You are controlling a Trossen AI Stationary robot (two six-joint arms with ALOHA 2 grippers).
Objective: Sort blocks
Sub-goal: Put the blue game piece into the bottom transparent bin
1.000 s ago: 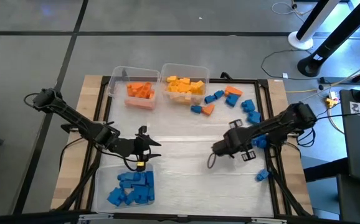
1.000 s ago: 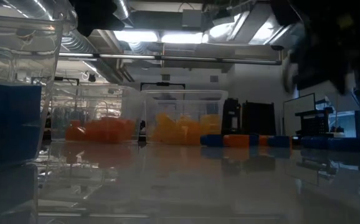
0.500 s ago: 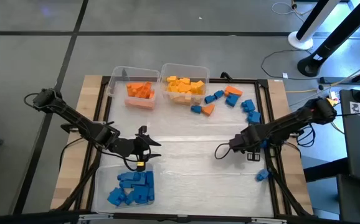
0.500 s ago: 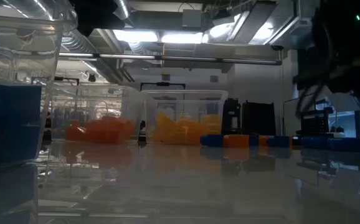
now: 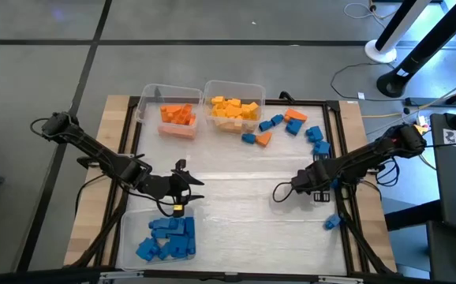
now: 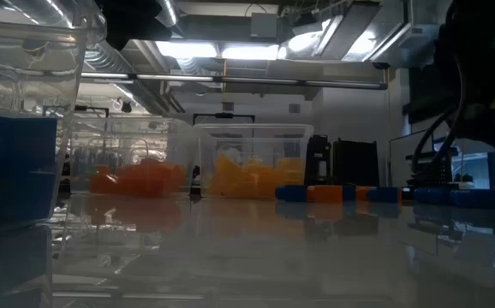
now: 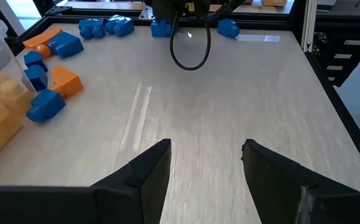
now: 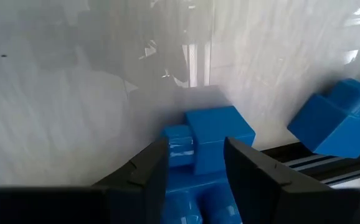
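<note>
The blocks are small plastic bricks. Blue ones fill the near-left bin [image 5: 165, 237], orange ones the far bin [image 5: 174, 117], and yellow ones the bin beside it [image 5: 234, 106]. Loose blue and orange blocks [image 5: 291, 126] lie at the far right. My right gripper [image 5: 311, 188] is open and points steeply down near the right edge. Its fingers stand on either side of a blue block [image 8: 208, 146] that rests on the table. My left gripper [image 7: 205, 155] hangs open over the blue bin's far edge, with nothing between its fingers. My right gripper comes at the blue block from above, one finger [image 8: 152, 165] on each side of it. The block lies flat on the table. Whether the fingers touch it, I cannot tell.
The table's black frame rail [image 8: 304, 162] runs just beside the right gripper, with another blue block [image 8: 336, 124] next to it. A single blue block [image 5: 334, 222] lies at the near right. A cable loop [image 5: 279, 193] hangs from the right arm. The table's middle is bare.
My right gripper has moved toward the table's right edge and down. It has tipped from a shallow slant to pointing steeply down and has rolled, ending over the blue block by the rail. For the last half second it has stayed still.
</note>
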